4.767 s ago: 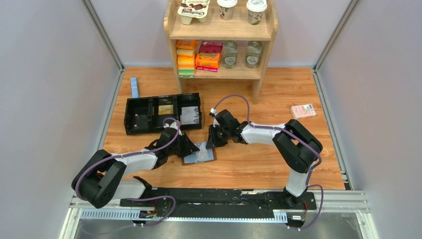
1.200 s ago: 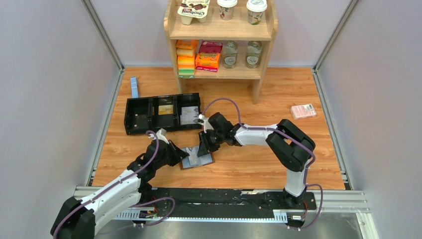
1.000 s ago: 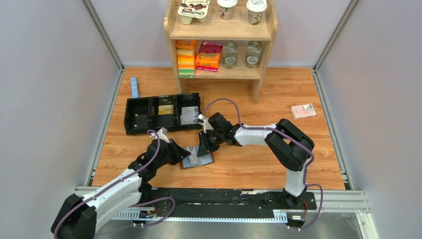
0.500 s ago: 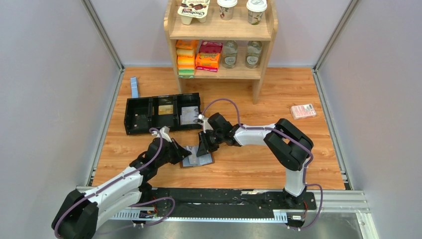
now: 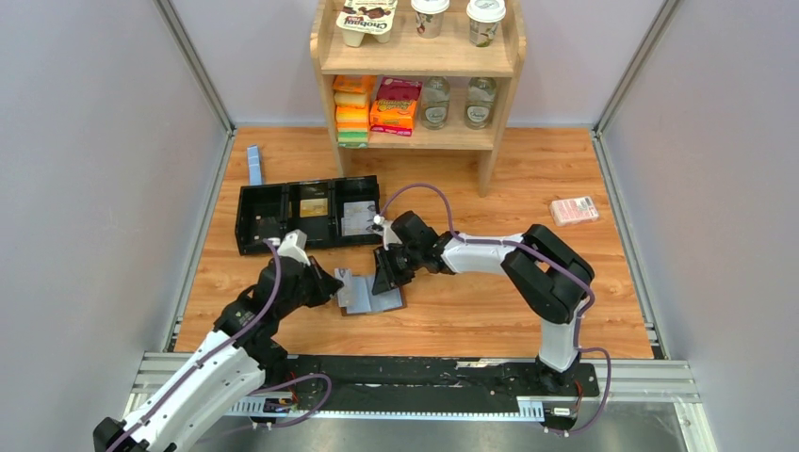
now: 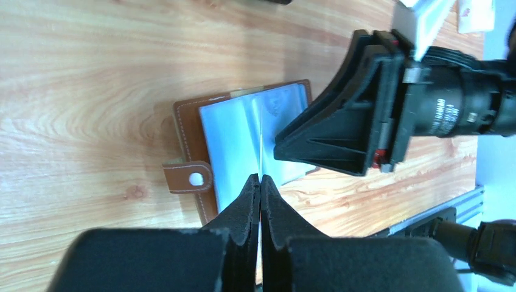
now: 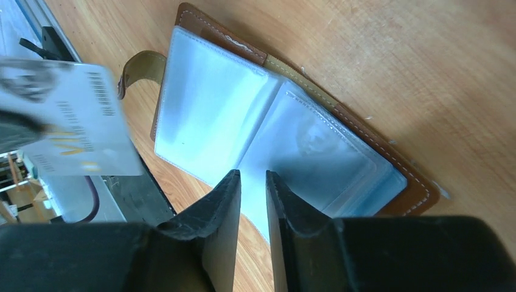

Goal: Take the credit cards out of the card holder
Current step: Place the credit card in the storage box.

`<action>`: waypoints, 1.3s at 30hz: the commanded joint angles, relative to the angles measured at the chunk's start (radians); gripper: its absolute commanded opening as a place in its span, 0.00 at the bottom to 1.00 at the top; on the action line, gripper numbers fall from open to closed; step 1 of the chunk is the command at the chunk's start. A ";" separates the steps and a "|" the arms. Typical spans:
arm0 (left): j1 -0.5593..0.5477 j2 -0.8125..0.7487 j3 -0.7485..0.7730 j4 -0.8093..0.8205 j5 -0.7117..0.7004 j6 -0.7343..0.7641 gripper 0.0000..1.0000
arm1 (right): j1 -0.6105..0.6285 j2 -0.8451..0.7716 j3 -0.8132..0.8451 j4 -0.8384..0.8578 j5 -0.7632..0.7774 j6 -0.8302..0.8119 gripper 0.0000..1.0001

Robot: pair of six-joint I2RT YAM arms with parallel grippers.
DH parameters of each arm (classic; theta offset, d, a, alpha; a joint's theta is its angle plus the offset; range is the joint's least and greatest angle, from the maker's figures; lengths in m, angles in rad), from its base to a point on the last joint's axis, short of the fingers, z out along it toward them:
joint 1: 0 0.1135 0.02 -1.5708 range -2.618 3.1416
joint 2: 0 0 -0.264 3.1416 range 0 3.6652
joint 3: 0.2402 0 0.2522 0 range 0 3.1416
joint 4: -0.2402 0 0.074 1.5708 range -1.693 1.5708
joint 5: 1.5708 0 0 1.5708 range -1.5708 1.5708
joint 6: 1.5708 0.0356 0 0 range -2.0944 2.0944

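The left arm (image 5: 212, 369) reaches from its base up and to the right. Its left gripper (image 5: 327, 285) points right, jaws pinched flat on the edge of a credit card (image 7: 67, 121). The right arm (image 5: 476, 252) rises from its base, folds at the elbow and stretches left. Its right gripper (image 5: 384, 279) tilts down, jaws a narrow slit apart, the tips facing the left gripper's, near but not touching.

Brown card holder (image 7: 207, 115) lies open, flat; 1 pale credit card (image 7: 67, 121) is out, raised beside it
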 commanded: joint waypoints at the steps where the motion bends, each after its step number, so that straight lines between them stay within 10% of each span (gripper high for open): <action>1: -0.004 0.028 0.173 -0.151 0.031 0.200 0.00 | 0.001 -0.097 0.065 -0.105 0.057 -0.067 0.29; 12: -0.004 0.215 0.525 -0.300 0.408 0.682 0.00 | -0.002 -0.462 0.065 -0.234 0.088 -0.286 0.71; 25: -0.004 0.308 0.650 -0.234 0.754 0.975 0.00 | 0.004 -0.616 0.073 -0.191 -0.141 -0.463 0.74; 28: -0.004 0.356 0.682 -0.263 0.789 1.015 0.00 | 0.010 -0.595 0.100 -0.204 -0.175 -0.471 0.68; 34: -0.004 0.399 0.711 -0.265 0.798 1.041 0.00 | 0.010 -0.578 0.120 -0.228 -0.160 -0.471 0.00; 36: -0.004 0.402 0.713 -0.265 0.757 1.044 0.01 | 0.009 -0.575 0.116 -0.227 -0.135 -0.472 0.00; 39: -0.004 0.385 0.708 -0.259 0.630 1.032 0.32 | 0.004 -0.556 0.117 -0.228 -0.089 -0.458 0.00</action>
